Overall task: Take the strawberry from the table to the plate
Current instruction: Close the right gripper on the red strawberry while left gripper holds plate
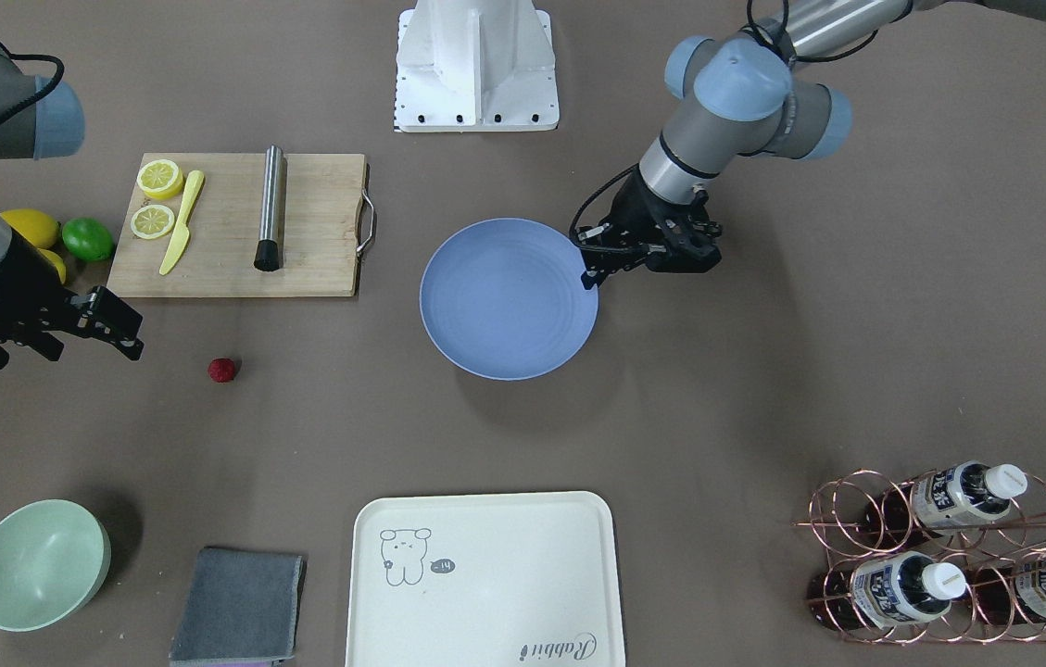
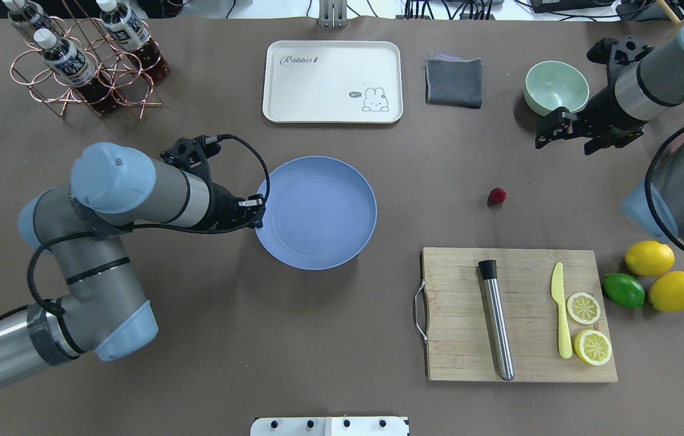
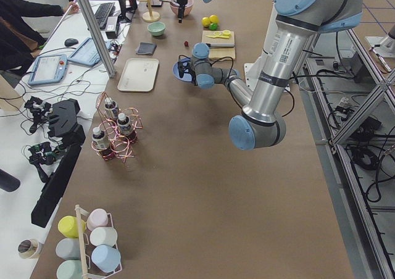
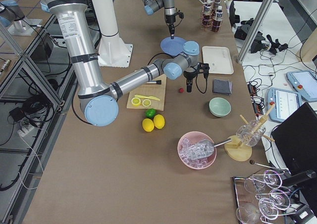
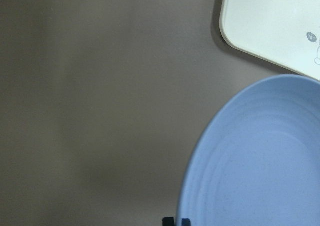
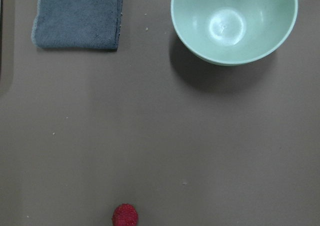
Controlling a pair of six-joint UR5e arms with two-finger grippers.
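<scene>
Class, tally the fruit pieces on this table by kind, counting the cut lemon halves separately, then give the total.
whole lemons: 2
lemon halves: 2
lime: 1
strawberry: 1
Total: 6

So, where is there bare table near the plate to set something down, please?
Bare table lies between the plate and the strawberry, and broadly between the plate and the robot's edge, beside the cutting board. Crowded: the plate's rim at the left gripper, and the lemons and lime past the board.

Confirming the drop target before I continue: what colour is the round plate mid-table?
The plate is plain matte periwinkle blue, clearest in the overhead exterior view.
</scene>
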